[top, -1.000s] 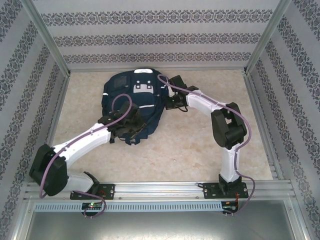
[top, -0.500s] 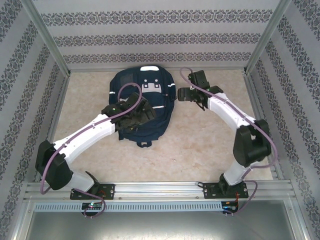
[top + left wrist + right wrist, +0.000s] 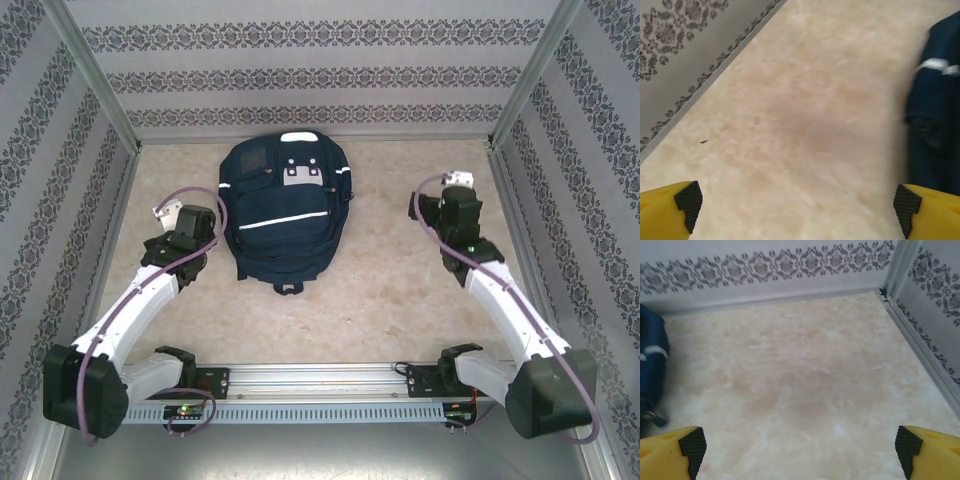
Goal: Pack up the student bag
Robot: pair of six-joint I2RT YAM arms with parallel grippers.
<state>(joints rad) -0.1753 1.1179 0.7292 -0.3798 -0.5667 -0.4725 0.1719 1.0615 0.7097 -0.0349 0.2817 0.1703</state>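
The student bag [image 3: 285,205], a navy blue backpack with a thin white stripe and grey patches, lies flat at the back middle of the table. Its side also runs along the right edge of the left wrist view, where the bag [image 3: 935,105] is blurred, and its edge [image 3: 651,365] shows at the far left of the right wrist view. My left gripper [image 3: 185,228] is just left of the bag, apart from it, and my left gripper [image 3: 797,212] is open with only bare table between its yellow fingers. My right gripper [image 3: 450,205] is well right of the bag, and my right gripper [image 3: 800,450] is open and empty.
The pale marble-patterned table [image 3: 390,280] is boxed in by patterned walls [image 3: 300,80] at the back and both sides, with metal corner posts [image 3: 525,70]. A metal rail [image 3: 320,380] carrying the arm bases runs along the near edge.
Both grippers have let go of the bag and opened. Both arms have swung outward, left arm to the left, right arm to the right. The bag now lies flatter and straighter.
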